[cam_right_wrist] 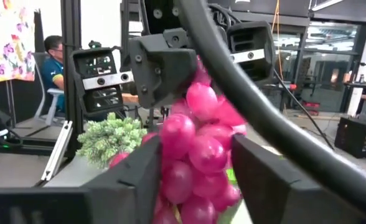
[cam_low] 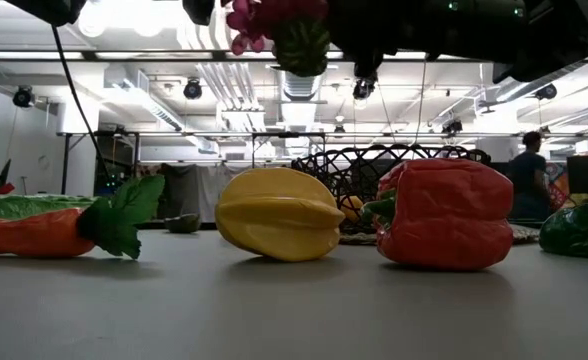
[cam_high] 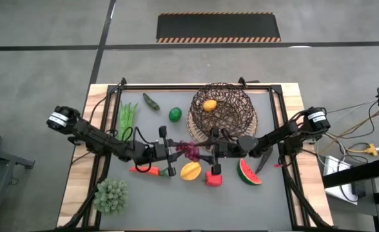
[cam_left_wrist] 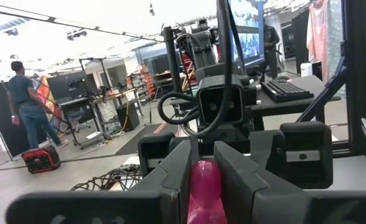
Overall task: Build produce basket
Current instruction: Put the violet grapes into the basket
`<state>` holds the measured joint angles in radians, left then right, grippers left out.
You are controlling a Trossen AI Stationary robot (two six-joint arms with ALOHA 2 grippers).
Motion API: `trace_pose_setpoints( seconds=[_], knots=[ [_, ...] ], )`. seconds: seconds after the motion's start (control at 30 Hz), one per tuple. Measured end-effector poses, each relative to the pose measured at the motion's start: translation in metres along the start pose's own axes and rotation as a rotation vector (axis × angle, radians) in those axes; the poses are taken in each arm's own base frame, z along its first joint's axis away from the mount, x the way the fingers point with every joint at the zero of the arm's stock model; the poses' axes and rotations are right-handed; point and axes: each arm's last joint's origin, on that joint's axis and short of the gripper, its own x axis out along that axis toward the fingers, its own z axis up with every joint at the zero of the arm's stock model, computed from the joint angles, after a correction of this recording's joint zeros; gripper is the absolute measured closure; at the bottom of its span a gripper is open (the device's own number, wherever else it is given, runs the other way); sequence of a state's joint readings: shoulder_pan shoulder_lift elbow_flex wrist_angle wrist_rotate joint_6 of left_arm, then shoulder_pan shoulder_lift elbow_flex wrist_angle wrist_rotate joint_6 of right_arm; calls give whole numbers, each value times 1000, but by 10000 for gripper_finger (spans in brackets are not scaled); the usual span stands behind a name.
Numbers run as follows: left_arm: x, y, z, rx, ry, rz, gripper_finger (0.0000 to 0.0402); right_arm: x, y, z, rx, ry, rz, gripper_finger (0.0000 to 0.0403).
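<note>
A bunch of purple-red grapes hangs above the middle of the table between my two grippers. My left gripper comes from the left and is shut on it. My right gripper comes from the right and has closed around the bunch. Behind them stands the basket with a lemon inside. On the mat lie a carrot, a yellow star fruit, a red pepper, a watermelon slice, a lime, green beans and a dark chili. My left gripper pinches one grape at the bunch's left end between its two fingers. The fingers lie about level and come from the table's left. The bunch is lifted clear of the table. My right gripper has the body of the bunch between its two fingers, one on each side. It comes about level from the table's right. The grapes fill the gap and bulge out past the fingers.
A pale green leafy clump sits at the near left corner. The star fruit and pepper lie right below the held grapes. A black frame rail runs along the table's far edge. People stand in the room beyond.
</note>
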<state>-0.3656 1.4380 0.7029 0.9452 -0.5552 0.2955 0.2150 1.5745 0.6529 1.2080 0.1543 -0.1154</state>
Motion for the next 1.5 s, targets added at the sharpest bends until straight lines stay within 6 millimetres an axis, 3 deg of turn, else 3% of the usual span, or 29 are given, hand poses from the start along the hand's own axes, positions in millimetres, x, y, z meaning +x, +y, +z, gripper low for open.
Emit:
trace_pose_setpoints(
  seconds=[0.3,0.6,0.73,0.9,1.17,1.5],
  knots=[
    [0,0,-1,6,9,-3,353,0,0,0,-14,1,1,345],
    [0,0,-2,39,13,-4,348,0,0,0,-16,6,2,375],
    [-1,0,-1,62,14,-6,315,0,0,-1,-17,13,0,376],
    [-3,1,-2,93,47,-16,241,-2,-1,5,-20,34,-2,376],
    [-7,8,11,209,10,3,163,-1,-10,29,-11,189,-36,376],
    [-20,23,30,333,-5,16,157,-8,-29,83,-138,547,-239,376]
  ],
)
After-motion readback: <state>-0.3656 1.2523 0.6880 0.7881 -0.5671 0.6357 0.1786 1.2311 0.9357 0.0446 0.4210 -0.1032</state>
